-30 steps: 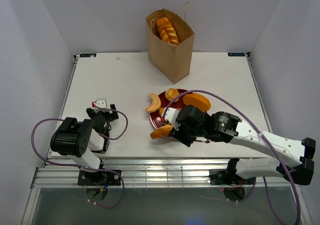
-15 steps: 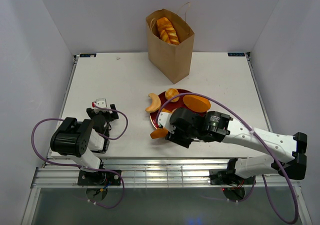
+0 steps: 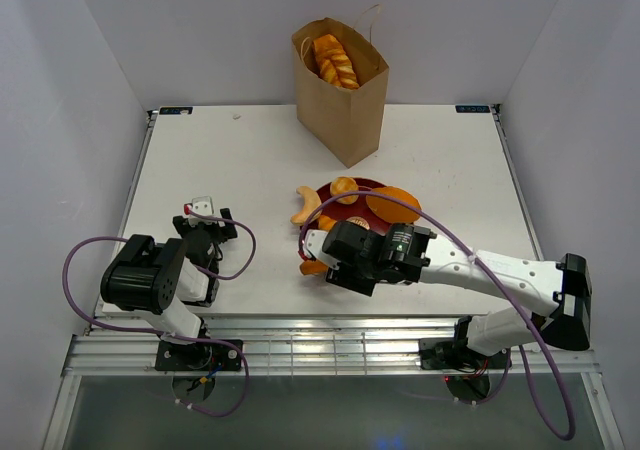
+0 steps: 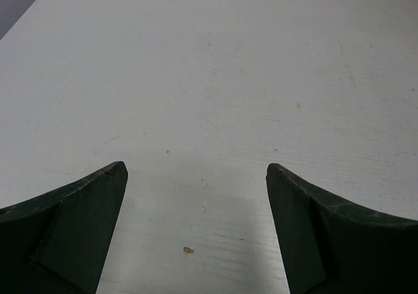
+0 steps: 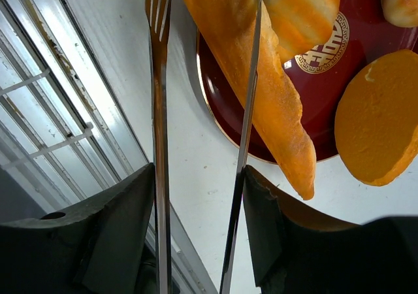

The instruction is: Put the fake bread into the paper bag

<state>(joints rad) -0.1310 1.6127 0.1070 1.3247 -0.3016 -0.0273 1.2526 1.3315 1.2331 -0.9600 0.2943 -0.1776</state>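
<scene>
Where the long baguette (image 5: pixel 268 111) lies slantwise over the near rim of the dark red plate (image 5: pixel 313 104), its far part sits between the two thin metal strips that extend the right gripper's (image 3: pixel 323 255) fingers. A fork-tined strip (image 5: pixel 158 111) runs along one side of it and a plain blade (image 5: pixel 247 124) crosses its other edge. Its near end pokes out past the blade, off the plate and above the white table (image 4: pixel 228 59). The strips stand about half spread against the baguette's flanks, but from here I can't say whether they actually pinch it.

Beyond the blade, on the plate, lie a striped roll (image 5: pixel 304 13), an oval loaf (image 5: pixel 379 117) and a pale bun (image 5: pixel 400 0). A croissant (image 3: pixel 307 207) rests at the plate's rim just ahead of the fingers.

The right arm (image 3: pixel 480 270) reaches low across the front of the table, forearm nearly level, wrist turned towards the plate. Well ahead of the fingers the paper bag (image 3: pixel 345 120) stands upright with a ridged loaf (image 3: pixel 335 60) inside.

The left arm (image 3: pixel 150 275) sits folded near its base. The left gripper (image 4: pixel 196 168) hangs over the table, fingers wide apart, holding nothing.
</scene>
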